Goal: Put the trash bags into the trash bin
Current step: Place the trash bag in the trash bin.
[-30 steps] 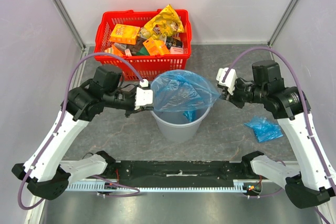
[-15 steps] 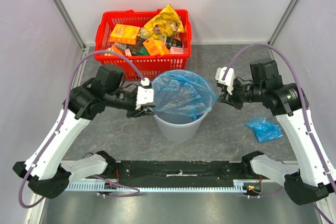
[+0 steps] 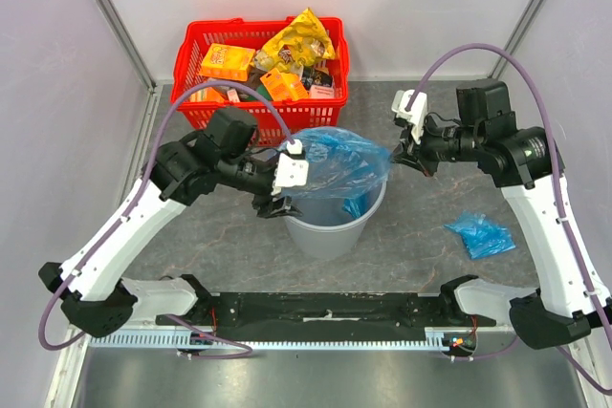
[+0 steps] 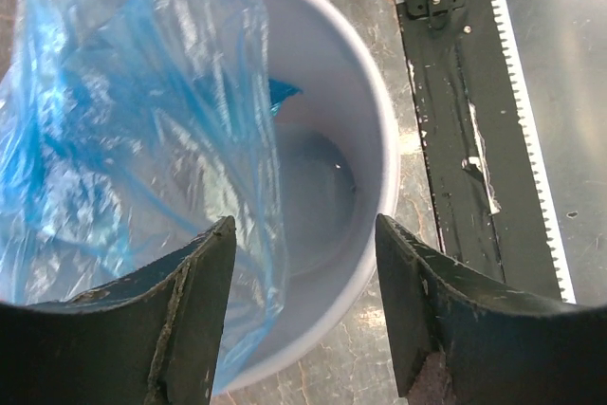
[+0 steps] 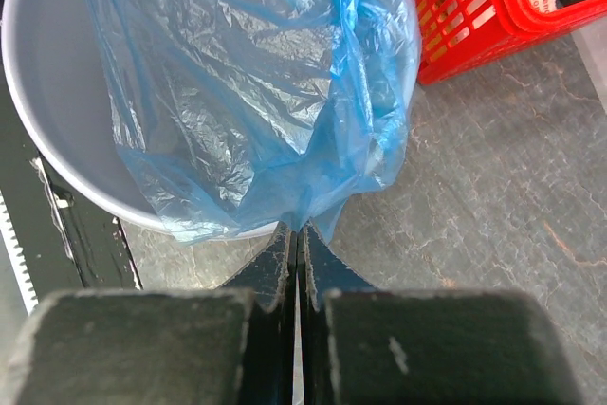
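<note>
Right hand (image 5: 296,230) pressed together, pinching blue trash bag (image 3: 335,161) edge just outside right rim | left hand (image 4: 302,234) spread, empty, over trash bin (image 3: 330,231) left rim | bag drapes across mouth, partly inside | bundled bag (image 3: 480,234) on tabletop (image 3: 411,236), right hand's side

**Tabletop** (image 3: 421,236): dark grey, stone-patterned with pale veins, enclosed by pale panels at the left, right and far sides.

Items standing or lying directly on it:
- One red mesh basket (image 3: 258,119) at the far edge, left of centre, upright and loaded with packets.
- One round light-grey bin (image 3: 330,231) at the centre, upright and just in front of the basket. Contact between the two cannot be told.
- One crumpled blue bag (image 3: 480,234) lying flat on the right side, well apart from the bin.
- One black plate (image 3: 325,308) across the near edge, with a white toothed rail (image 3: 287,342) just beside it on the near side.
</note>
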